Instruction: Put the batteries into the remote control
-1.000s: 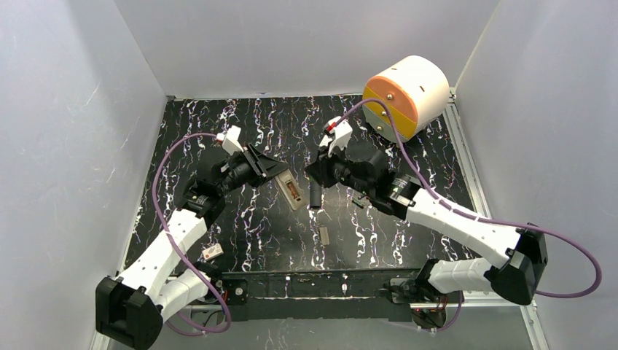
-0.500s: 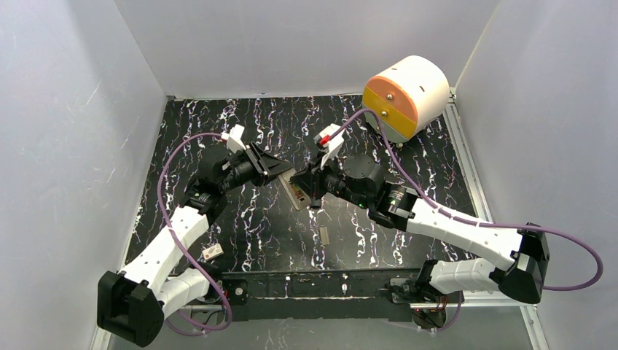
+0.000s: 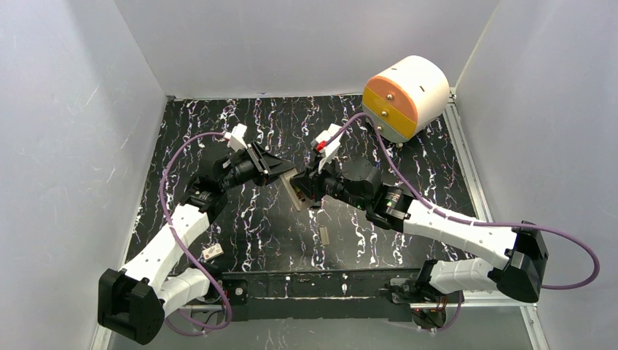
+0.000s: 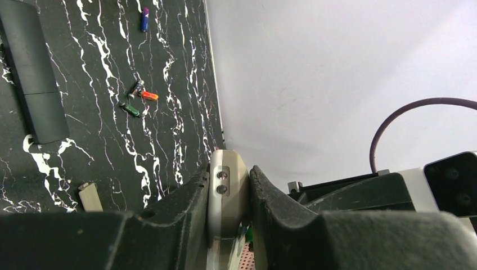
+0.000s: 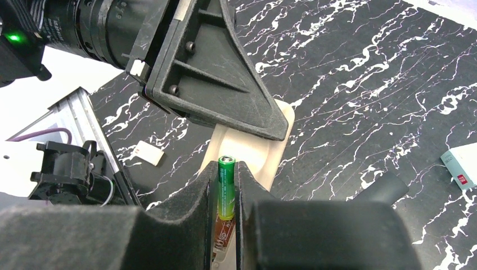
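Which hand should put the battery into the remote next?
Probably the right hand: it pinches the green battery right by the remote, which the left hand grips.

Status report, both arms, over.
Left gripper shut on remote control. Right gripper shut on green battery, held over it. No obstruction seen.

A black tabletop (image 3: 248,219) veined with white sits between plain white walls (image 3: 291,44). At its far right corner lies a white drum (image 3: 426,80), its flat face orange above and yellow below. A small white box (image 3: 212,252) with a red mark lies near the front left edge. A long black bar (image 4: 34,84) lies flat on the tabletop.
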